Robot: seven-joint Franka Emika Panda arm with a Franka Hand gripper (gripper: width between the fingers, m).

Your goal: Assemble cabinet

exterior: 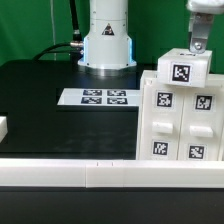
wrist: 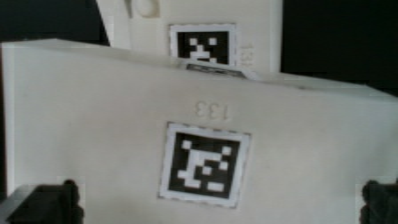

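The cabinet (exterior: 180, 120) is the big white box at the exterior view's right, with several black-and-white tags on its drawer-like blocks. A smaller white tagged piece (exterior: 183, 71) sits on top of it. My gripper (exterior: 201, 47) hangs just above and behind that piece. In the wrist view a white tagged surface (wrist: 208, 160) fills the frame, with a second tagged white part (wrist: 208, 47) beyond it. My gripper (wrist: 212, 206) is open. Its dark fingertips (wrist: 45, 204) stand wide apart at both edges, above the white surface and holding nothing.
The marker board (exterior: 105, 97) lies on the black table before the robot base (exterior: 107, 45). A small white block (exterior: 3, 127) shows at the exterior view's left edge. A white rail (exterior: 60, 174) runs along the near table edge.
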